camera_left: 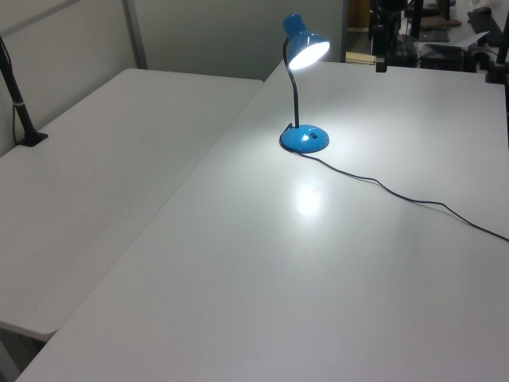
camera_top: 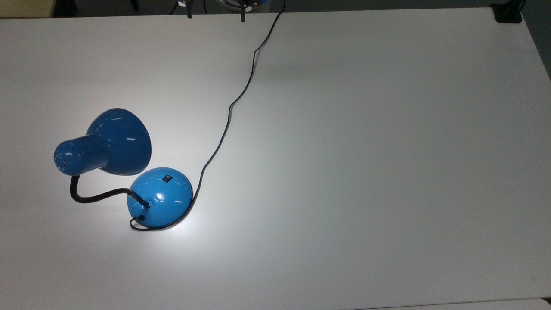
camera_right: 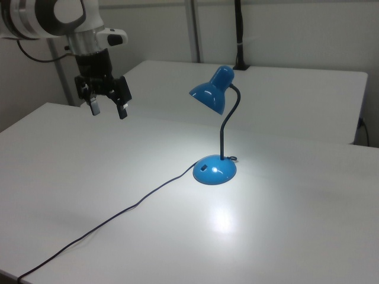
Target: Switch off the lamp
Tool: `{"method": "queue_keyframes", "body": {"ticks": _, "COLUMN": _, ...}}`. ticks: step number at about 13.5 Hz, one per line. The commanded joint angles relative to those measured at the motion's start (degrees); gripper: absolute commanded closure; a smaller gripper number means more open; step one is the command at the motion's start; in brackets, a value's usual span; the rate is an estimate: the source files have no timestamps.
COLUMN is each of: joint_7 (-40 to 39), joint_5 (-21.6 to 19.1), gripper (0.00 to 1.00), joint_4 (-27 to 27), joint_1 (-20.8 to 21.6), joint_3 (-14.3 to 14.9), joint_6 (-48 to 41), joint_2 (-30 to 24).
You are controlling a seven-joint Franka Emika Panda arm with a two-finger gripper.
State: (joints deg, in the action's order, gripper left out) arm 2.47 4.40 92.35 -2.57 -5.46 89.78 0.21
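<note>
Lamp (camera_right: 214, 133) lit, standing on the white table (camera_top: 366, 150) at the top view's left; a bright patch lies on the tabletop near its base (camera_top: 160, 196). Cord (camera_top: 228, 116) runs from the base to the table's far edge in the top view. Gripper (camera_right: 108, 107) hangs above the table at the right view's left, well apart from the lamp, fingers apparently spread and grasping nothing.

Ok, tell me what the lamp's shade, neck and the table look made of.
Shade: glossy blue painted metal, probably; sharp highlights. Neck: black flexible tube, matte; material unclear. Table: smooth white laminate-like top, mirroring the lamp's glow.
</note>
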Motion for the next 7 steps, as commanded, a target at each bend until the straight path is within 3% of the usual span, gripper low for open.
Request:
{"method": "queue_keyframes", "body": {"ticks": 1, "joint_7": -0.6, "joint_5": -1.2, "gripper": 0.0, "joint_4": 0.6, "joint_1": 0.6, "joint_3": 0.5, "joint_6": 0.7, "joint_2": 0.1}}
{"method": "queue_keyframes", "body": {"ticks": 5, "joint_7": -0.5, "joint_5": -1.3, "gripper": 0.0, "joint_4": 0.6, "joint_1": 0.6, "joint_3": 0.5, "joint_6": 0.8, "joint_2": 0.1}}
{"method": "queue_keyframes", "body": {"ticks": 7, "joint_7": -0.6, "joint_5": -1.2, "gripper": 0.1, "joint_4": 0.6, "joint_1": 0.6, "joint_3": 0.5, "joint_6": 0.8, "joint_2": 0.1}}
